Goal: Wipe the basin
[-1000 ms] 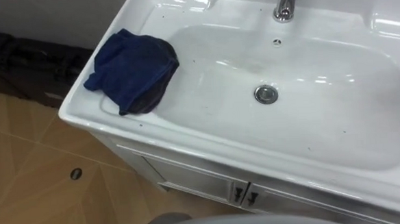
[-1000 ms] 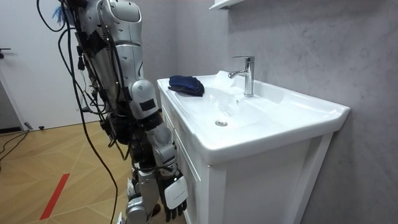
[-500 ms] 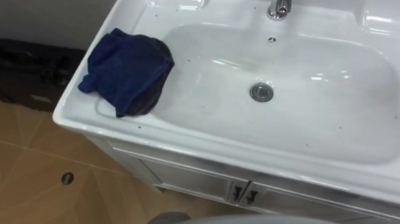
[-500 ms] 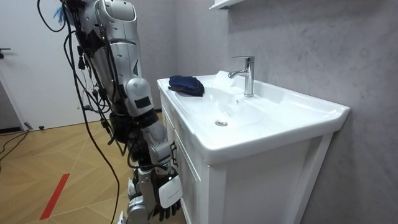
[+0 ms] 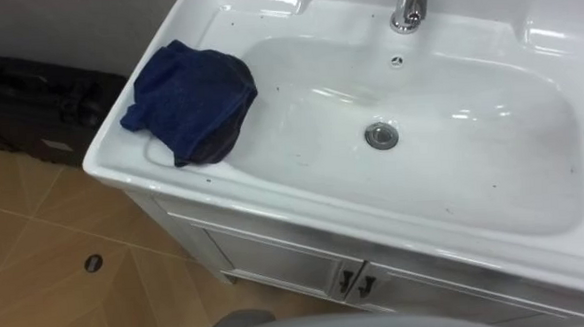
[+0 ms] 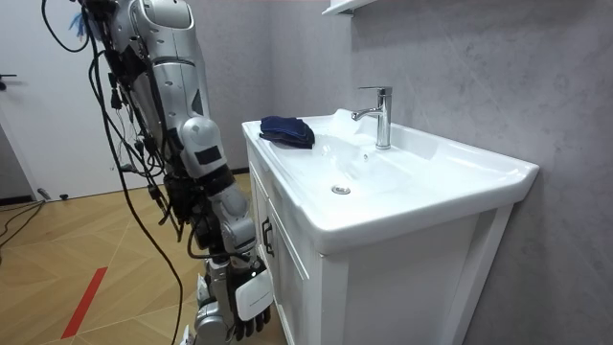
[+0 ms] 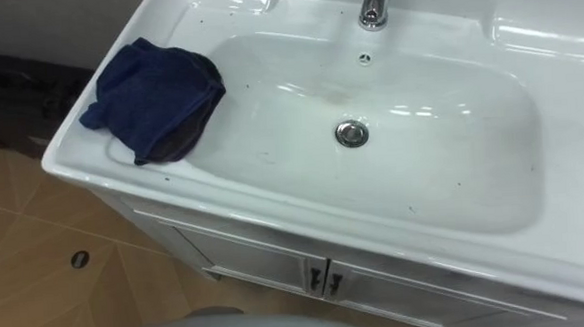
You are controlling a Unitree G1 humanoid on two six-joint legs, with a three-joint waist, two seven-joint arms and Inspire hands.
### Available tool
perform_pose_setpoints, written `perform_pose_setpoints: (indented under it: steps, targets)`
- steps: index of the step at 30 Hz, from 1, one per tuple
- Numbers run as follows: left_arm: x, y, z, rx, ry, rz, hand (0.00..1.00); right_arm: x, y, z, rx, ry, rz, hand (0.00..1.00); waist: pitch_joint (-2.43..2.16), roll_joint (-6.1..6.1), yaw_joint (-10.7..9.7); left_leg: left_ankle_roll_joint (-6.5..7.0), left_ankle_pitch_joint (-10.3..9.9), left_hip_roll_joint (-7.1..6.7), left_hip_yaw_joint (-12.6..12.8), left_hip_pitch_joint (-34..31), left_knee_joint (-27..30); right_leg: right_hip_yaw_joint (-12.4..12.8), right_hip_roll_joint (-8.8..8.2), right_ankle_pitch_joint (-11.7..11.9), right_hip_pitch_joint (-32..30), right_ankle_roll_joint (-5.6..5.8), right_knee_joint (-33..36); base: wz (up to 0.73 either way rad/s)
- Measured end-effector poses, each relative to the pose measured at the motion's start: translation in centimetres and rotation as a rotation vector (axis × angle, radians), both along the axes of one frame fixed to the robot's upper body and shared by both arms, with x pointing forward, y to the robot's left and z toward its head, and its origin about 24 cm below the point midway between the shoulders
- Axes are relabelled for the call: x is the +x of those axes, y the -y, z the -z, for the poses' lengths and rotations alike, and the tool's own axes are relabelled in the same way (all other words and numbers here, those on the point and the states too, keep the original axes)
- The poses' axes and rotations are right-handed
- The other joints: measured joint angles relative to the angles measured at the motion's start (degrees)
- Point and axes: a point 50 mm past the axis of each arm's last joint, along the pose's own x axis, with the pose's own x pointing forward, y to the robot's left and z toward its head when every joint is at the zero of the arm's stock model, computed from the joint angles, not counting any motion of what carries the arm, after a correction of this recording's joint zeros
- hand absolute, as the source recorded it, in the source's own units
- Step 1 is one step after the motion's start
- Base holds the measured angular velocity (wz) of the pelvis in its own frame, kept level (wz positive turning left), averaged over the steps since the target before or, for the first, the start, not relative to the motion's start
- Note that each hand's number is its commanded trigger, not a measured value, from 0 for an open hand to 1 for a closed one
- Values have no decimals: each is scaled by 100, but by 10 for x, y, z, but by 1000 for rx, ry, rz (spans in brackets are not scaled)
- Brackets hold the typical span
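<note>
Looks down on a blue cloth (image 5: 191, 104) bunched on the left rim of the basin (image 5: 473, 169), well apart from the drain (image 5: 381, 135). From the room, stands by the cabinet (image 6: 299, 287), hangs the right hand (image 6: 251, 297) low beside it; cannot tell its grip.

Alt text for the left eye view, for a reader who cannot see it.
A crumpled dark blue cloth lies on the left rim of a white basin, at the bowl's edge. The drain sits mid-bowl, the tap behind it.
</note>
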Motion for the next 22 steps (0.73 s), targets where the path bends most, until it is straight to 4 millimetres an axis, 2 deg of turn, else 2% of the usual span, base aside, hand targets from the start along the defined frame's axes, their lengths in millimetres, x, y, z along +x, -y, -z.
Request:
perform_pose_setpoints:
  steps: [7, 12, 15, 22]
  targets:
    - [0, 0, 0, -24, -14, 6, 0, 1, 0, 0, -4, -17, 9, 0, -34, 27, -15, 12, -7, 19, 50, -30, 91, 11, -1, 4, -50, 7, 104, -3]
    - [7, -3, -1, -19, -1, 13, 0, 4, 0, 0, -5, -26, 15, 0, -28, 31, -31, 45, -23, 22, 91, -99, 206, 26, -8, 2, -96, 11, 171, -1]
    - [13, -5, -1, -13, 7, 37, 0, 5, 0, 0, -3, -16, 34, 0, -29, 46, -27, 76, -26, 21, 111, -174, 269, 32, -21, -9, -167, 39, 152, -2]
    - [17, -7, -2, -15, 14, 43, 0, 7, 3, 0, -30, 7, 29, 0, -37, 124, -29, 197, -64, -1, 254, -131, 226, 218, -107, 45, -210, 159, 141, -10]
